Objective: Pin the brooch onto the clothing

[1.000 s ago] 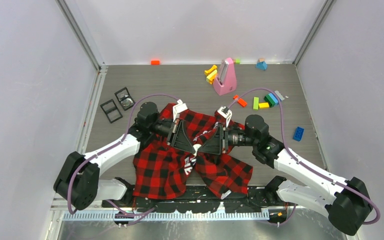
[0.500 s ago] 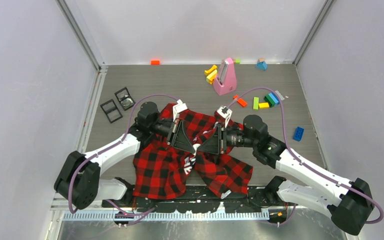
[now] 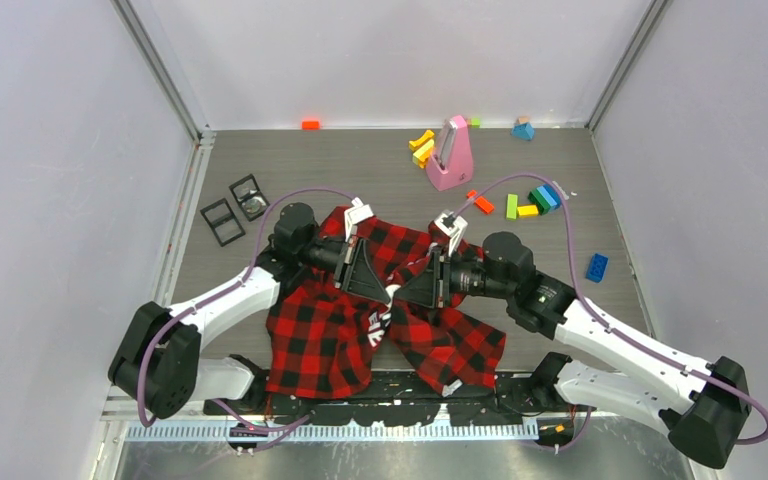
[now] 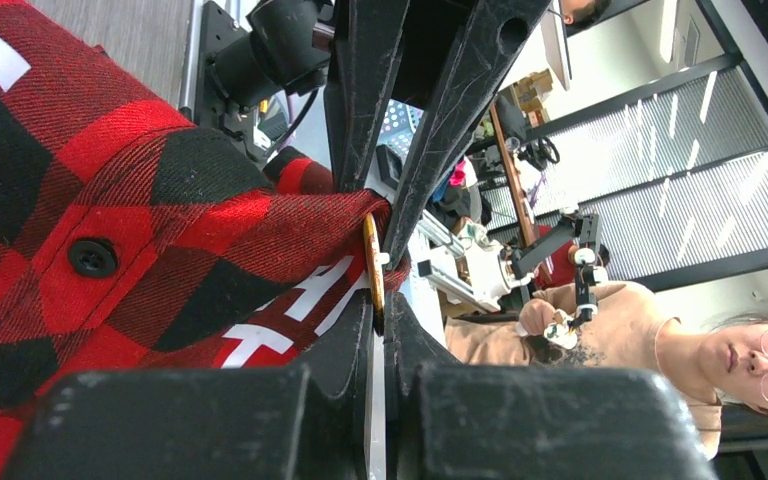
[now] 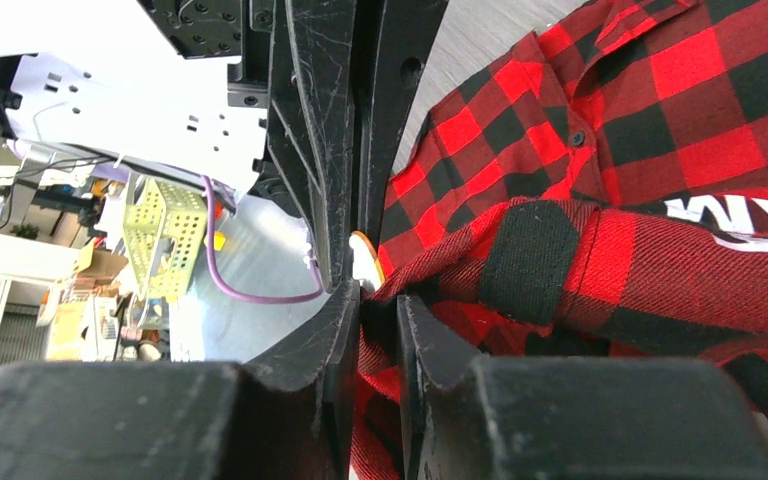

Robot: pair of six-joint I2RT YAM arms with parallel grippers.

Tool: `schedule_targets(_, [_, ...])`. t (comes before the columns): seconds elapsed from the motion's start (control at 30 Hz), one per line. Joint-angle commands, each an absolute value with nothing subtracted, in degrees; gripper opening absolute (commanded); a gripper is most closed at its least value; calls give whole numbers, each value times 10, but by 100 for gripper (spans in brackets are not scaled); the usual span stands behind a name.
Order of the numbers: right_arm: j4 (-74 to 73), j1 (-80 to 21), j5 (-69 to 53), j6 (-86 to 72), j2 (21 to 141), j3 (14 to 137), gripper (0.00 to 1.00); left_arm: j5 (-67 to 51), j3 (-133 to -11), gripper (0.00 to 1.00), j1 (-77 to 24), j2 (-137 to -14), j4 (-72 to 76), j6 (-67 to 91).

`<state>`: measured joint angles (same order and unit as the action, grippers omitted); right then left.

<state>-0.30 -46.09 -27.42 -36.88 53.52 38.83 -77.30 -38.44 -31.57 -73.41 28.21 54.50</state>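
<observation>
Grey surface [image 3: 360, 170]. Red-and-black flannel shirt [image 3: 325, 340] lies crumpled at the surface's 6 o'clock, by the near edge, white lettering showing. Pink metronome [image 3: 449, 155] stands at 1 o'clock from the shirt, well apart. Left hand [image 3: 387, 291] comes in from 9 o'clock and right hand [image 3: 400, 294] from 3 o'clock. They meet tip to tip over the shirt's middle. Right hand pinches a raised fold of shirt. Left hand is clamped on the brooch [image 4: 372, 262], a thin gold disc seen edge-on, touching that fold.
</observation>
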Motion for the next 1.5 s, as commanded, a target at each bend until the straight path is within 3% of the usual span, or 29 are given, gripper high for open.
schedule_targets(0.0, [-65, -462, -149, -337, 543, 381, 23, -787, -412, 0, -332, -716, 334, 554])
schedule_targets(1.0, [-81, -461, -77, -349, 495, 363, 21, -778, -410, 0, -323, -713, 326, 546])
schedule_targets(1.17, [-78, -462, -89, -347, 488, 364, 22, -760, -421, 0, -312, -712, 252, 498])
schedule_targets(1.33, [-73, -461, -100, -348, 472, 366, 35, -715, -469, 1, -304, -704, -4, 314])
schedule_targets(1.47, [-95, -461, -73, -345, 456, 378, 54, -665, -505, 21, -304, -698, -147, 205])
